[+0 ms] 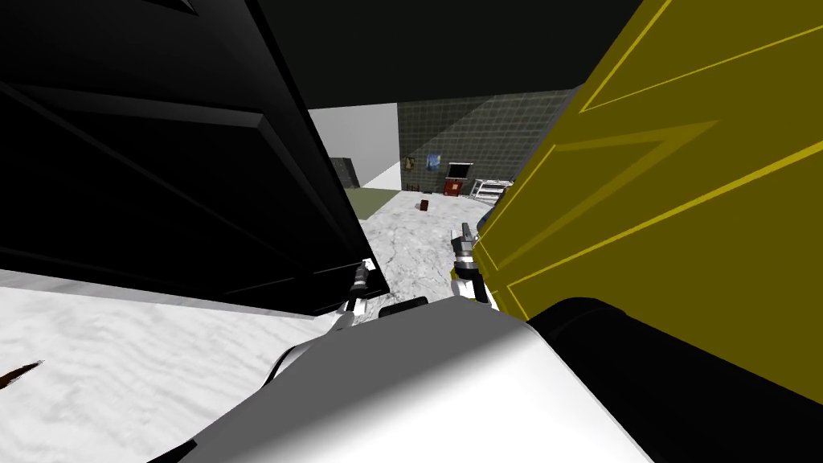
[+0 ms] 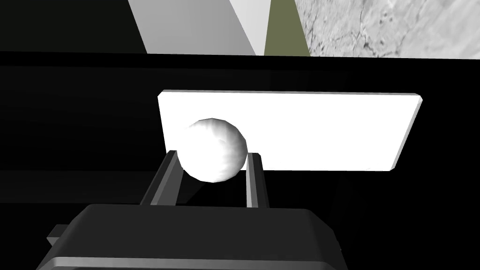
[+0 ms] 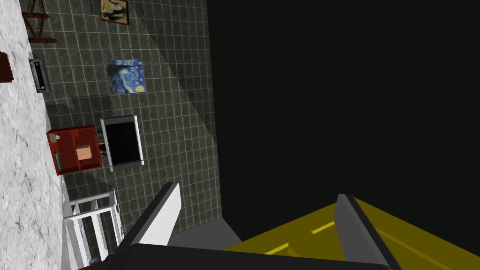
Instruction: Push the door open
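Note:
A black panelled door (image 1: 161, 177) stands ajar on my left. It carries a round white knob (image 2: 213, 149) on a white rectangular plate (image 2: 318, 131). My left gripper (image 2: 212, 154) is shut on the knob, one finger against each side of it. The head view places this left gripper (image 1: 363, 277) at the door's lower edge. My right gripper (image 1: 464, 237) is open and holds nothing. It hangs just beside the edge of a yellow panelled door (image 1: 683, 201). In the right wrist view, one of the right gripper's (image 3: 258, 191) fingers lies over that yellow door (image 3: 300, 234).
Between the two doors a gap opens onto a marble floor (image 1: 410, 241) and a dark tiled wall. At that wall stand a red cabinet (image 1: 454, 187), a white rack (image 1: 490, 189) and a small red object (image 1: 423, 206) on the floor.

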{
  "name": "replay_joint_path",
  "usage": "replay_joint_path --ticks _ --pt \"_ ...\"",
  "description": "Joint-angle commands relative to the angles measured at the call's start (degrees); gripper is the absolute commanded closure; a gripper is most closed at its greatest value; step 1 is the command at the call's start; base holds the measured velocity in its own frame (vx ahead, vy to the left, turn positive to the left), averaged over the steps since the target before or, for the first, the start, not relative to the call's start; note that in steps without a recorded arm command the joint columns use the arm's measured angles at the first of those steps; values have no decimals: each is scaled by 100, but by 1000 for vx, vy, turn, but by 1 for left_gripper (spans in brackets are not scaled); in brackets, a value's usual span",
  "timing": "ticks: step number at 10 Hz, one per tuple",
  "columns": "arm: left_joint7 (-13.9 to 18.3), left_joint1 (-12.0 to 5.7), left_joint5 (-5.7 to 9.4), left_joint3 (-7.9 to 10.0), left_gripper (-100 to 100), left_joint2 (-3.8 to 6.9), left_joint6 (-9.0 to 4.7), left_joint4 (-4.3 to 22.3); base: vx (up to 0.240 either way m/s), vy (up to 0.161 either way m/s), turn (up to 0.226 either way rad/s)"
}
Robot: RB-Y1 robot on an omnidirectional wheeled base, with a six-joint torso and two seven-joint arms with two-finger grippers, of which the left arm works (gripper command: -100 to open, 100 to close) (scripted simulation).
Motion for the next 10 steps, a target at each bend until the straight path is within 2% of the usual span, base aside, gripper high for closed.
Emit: replay_joint_path --ticks 1,3,4,5,7,10 --pt "-54 -15 92 126 100 64 -6 53 100 -65 46" --pt "-80 -9 138 185 100 78 5 49 158 -84 72" --pt "-120 1 207 273 100 98 22 41 163 -77 43" --pt "-120 1 207 273 100 98 22 41 139 -64 53" --pt "-184 16 319 418 100 127 49 30 181 -82 56" --pt "-184 16 319 418 100 127 49 -109 65 -28 16"
